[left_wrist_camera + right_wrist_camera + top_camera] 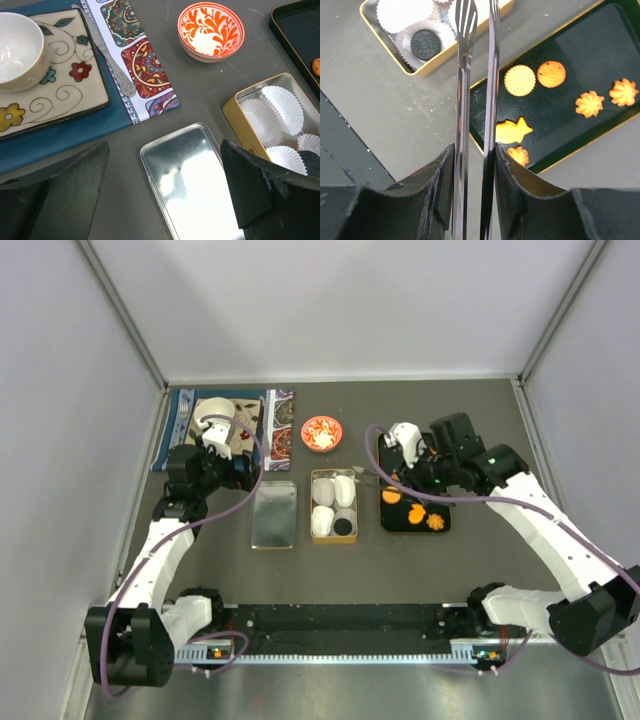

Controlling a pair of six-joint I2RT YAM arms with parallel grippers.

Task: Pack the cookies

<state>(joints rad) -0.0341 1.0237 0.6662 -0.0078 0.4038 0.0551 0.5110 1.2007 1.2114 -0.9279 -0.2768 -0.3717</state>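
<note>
Cookies (pixel 520 80) looked thin, light, brittle; best nipped gently at edges. Right gripper (pixel 475 162) clenched tongs (pixel 493 75) at black tray (pixel 600 40) edge; left gripper (pixel 165 175) gaped empty, well left of tray.

No legible text anywhere

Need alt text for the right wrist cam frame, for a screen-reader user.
The right gripper clamps a pair of thin metal tongs that reach toward a gold rectangular tin of white paper cups, one holding a black round cookie. To the right, a black tray carries six orange cookies: round discs, flower shapes and a fish shape.
</note>
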